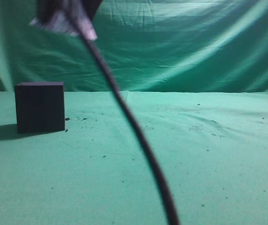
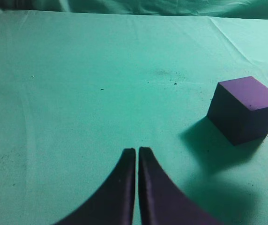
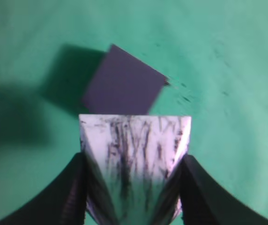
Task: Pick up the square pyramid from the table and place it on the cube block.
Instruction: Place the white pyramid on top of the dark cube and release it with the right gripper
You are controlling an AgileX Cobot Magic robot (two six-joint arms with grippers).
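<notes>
The dark purple-black cube block [image 1: 40, 107] stands on the green table [image 1: 195, 159] at the left; it also shows in the left wrist view [image 2: 244, 108] and in the right wrist view [image 3: 123, 87]. My right gripper [image 3: 134, 164] is shut on the white, dark-streaked square pyramid [image 3: 135, 150] and holds it in the air above and a little short of the cube. In the exterior view the pyramid [image 1: 61, 22] shows at the top left, high above the cube. My left gripper [image 2: 137, 152] is shut and empty, low over the cloth to the left of the cube.
A dark cable [image 1: 134, 126] hangs across the middle of the exterior view. A green cloth backdrop [image 1: 181, 42] rises behind the table. Small dark specks [image 1: 85, 118] lie beside the cube.
</notes>
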